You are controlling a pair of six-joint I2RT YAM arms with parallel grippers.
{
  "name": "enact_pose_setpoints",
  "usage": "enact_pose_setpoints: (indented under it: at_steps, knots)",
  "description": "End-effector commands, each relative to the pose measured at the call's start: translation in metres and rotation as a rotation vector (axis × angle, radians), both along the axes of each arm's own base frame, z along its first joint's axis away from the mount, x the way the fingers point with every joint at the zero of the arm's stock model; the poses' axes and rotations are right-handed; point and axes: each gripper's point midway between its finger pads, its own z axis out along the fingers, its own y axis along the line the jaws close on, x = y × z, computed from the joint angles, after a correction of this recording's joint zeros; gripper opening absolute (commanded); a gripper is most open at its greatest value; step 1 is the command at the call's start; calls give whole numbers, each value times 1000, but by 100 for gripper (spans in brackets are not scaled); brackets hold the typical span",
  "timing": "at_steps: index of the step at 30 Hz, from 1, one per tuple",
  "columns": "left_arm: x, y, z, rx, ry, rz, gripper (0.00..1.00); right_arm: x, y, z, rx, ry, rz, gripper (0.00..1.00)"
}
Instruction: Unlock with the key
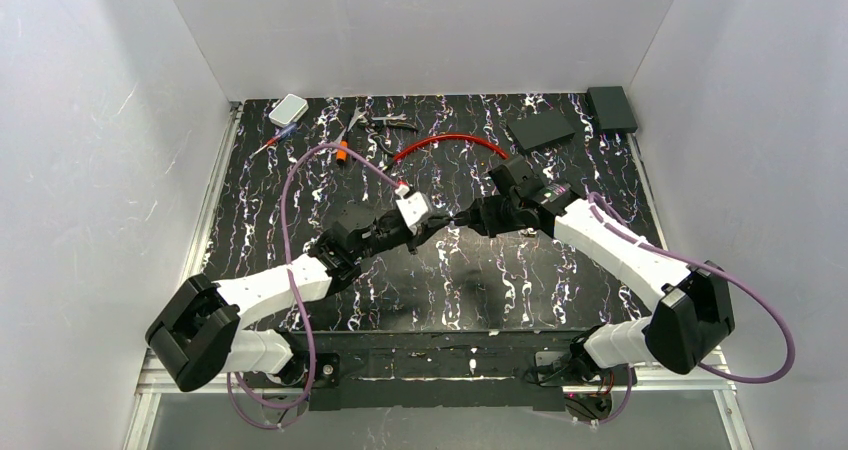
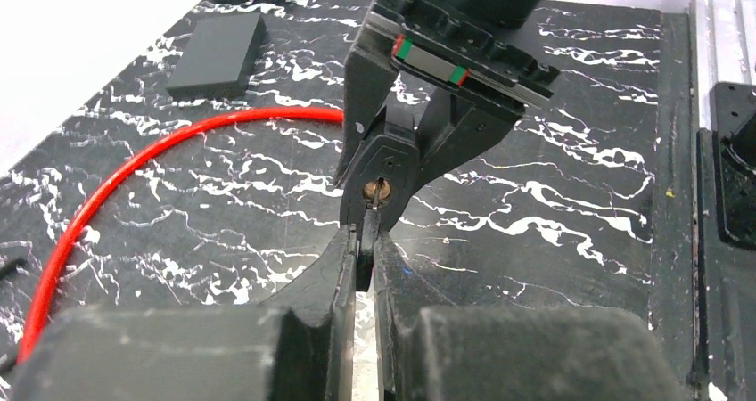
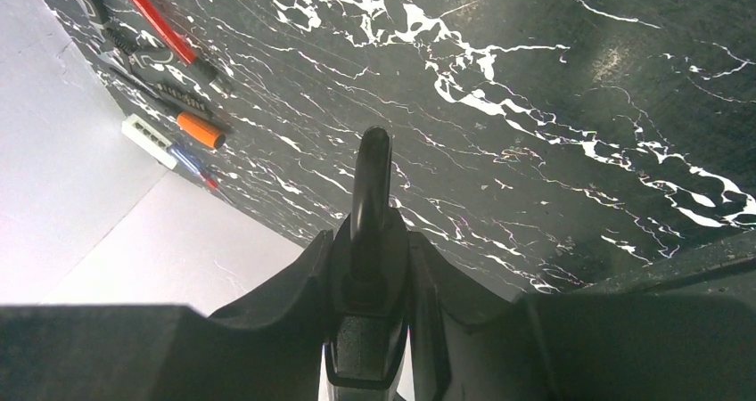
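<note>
**Key Poised at Padlock, Insertion Pending**

The key (image 2: 365, 260) is sitting pinched in the left tool (image 2: 365, 233), just below the brass keyhole (image 2: 379, 190). The right tool (image 3: 370, 254) is clamping the black padlock (image 2: 385, 162) above the desk (image 2: 553, 214). Inserting and turning are apparently remaining.

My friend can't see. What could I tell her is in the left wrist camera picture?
The left gripper pinches a thin key, its tip just below the brass keyhole of a black lock held by the right gripper. A red cable curves across the black marbled table on the left.
</note>
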Motion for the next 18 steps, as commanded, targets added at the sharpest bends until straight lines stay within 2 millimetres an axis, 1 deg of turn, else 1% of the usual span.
enact_pose_setpoints:
  at_steps: [1, 2, 4, 6, 8, 10, 12, 14, 15, 16, 18]
  knots:
    - [32, 18, -10, -85, 228, 286, 0, -7, 58, 69, 274, -86, 144, 1]
    - [35, 20, -11, -123, 287, 327, 0, -7, 58, 69, 275, -88, 142, 1]
    - [32, 20, -12, -176, 365, 341, 0, -6, 57, 71, 277, -90, 134, 1]
    - [26, 15, -9, -182, 368, 295, 0, -5, 56, 73, 273, -96, 127, 1]
    - [19, 11, -5, -143, 297, 224, 0, -5, 55, 74, 266, -100, 131, 1]
    - [11, 6, 0, -86, 188, 129, 0, -7, 58, 72, 270, -91, 145, 1]
    - [4, 4, 3, -5, 13, 48, 0, -9, 62, 70, 280, -81, 171, 1]
    - [-2, 4, 0, 79, -156, -9, 0, -12, 65, 66, 283, -61, 196, 1]
    - [-4, 6, -3, 109, -211, -19, 0, -14, 66, 65, 286, -53, 204, 1]
    - [-3, 8, -3, 125, -241, -13, 0, -15, 67, 64, 290, -49, 210, 1]
    - [-1, 9, -3, 129, -245, 1, 0, -15, 68, 65, 299, -54, 215, 1]
